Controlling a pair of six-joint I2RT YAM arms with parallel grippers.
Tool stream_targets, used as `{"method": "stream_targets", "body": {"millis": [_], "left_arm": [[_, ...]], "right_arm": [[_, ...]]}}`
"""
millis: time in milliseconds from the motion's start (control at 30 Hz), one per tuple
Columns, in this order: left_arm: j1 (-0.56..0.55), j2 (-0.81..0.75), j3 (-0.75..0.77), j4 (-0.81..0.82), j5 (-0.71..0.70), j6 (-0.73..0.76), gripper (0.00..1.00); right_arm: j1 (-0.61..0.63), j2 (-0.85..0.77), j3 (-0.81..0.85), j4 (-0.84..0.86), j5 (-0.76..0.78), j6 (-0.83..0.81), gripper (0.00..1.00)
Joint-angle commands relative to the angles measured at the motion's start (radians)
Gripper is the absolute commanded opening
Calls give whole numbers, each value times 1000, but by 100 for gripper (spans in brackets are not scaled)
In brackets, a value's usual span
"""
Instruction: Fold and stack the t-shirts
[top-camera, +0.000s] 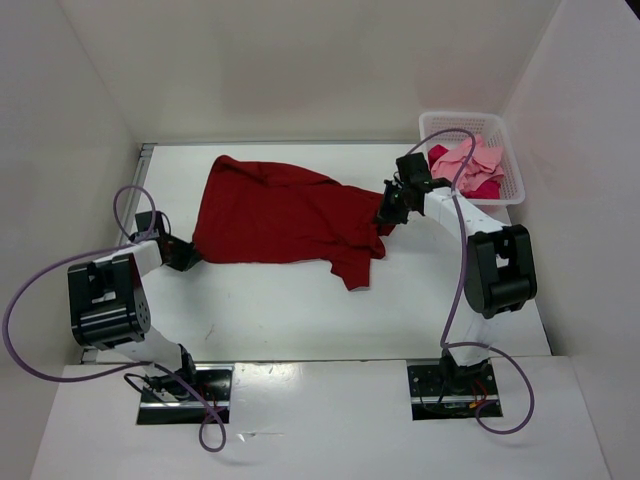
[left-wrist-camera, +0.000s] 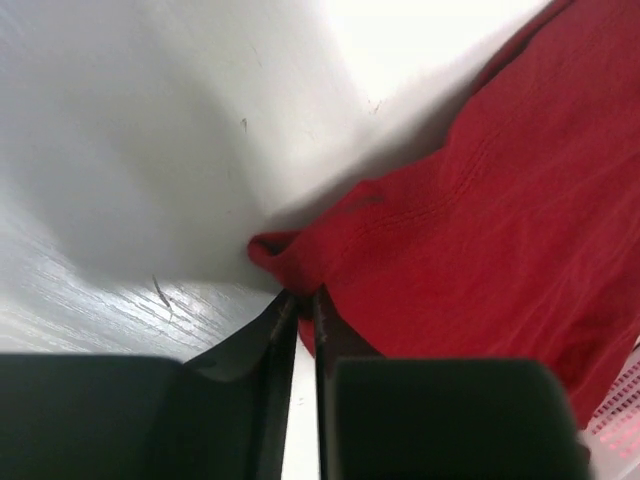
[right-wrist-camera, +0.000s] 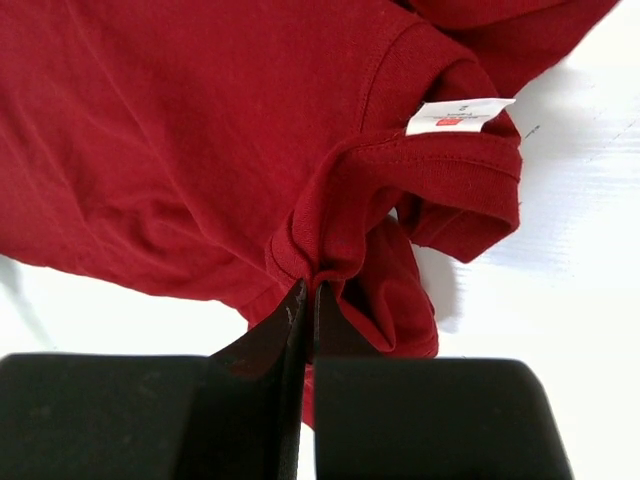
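Note:
A dark red t-shirt (top-camera: 280, 212) lies spread and wrinkled across the middle of the white table, one sleeve hanging toward the front (top-camera: 355, 270). At its near left corner my left gripper (top-camera: 186, 256) is low on the table, and the left wrist view shows the left gripper (left-wrist-camera: 300, 297) pinching a small fold of the red hem (left-wrist-camera: 285, 255). My right gripper (top-camera: 386, 212) is shut on the shirt's right end; in the right wrist view the right gripper (right-wrist-camera: 308, 287) grips bunched cloth beside the collar and its white label (right-wrist-camera: 458, 115). A light pink t-shirt (top-camera: 466, 158) and a crimson-pink one (top-camera: 487, 187) lie crumpled in the basket.
A white mesh basket (top-camera: 508, 150) stands at the back right corner, just behind the right arm. White walls close in the table on the left, back and right. Purple cables loop from both arms. Bare table (top-camera: 290, 315) lies in front of the shirt.

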Motion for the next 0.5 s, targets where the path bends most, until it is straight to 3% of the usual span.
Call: {"method": "stream_targets", "body": {"millis": [0,100,167,200,233,267,333,467], "left_arm": [[-2,20,40,-22,-69,16,11],[-2,-2,71,-31,-69,65,9],[-2,-40,62,-48,-94,79,19],[-2,-40,62,-48,-94,88,25],[7,-51,37,-48,-103,88,44],[21,-51,28,-48,-103,79,54],[30,-51,14,-36,-103,79,64],[30,-17,14,-13,-92,70,56]], "right_arm": [[-6,-28,-8,44,5,0,3],[-15,-28,3,35,5,0,3],[-24,-28,12,35,14,0,3],[-24,-28,12,35,14,0,3],[-24,-28,12,35,14,0,3],[-24,-28,12,35,14,0,3],[-24,-28,23,26,14,0,3],[-24,-19,23,26,14,0,3]]}}
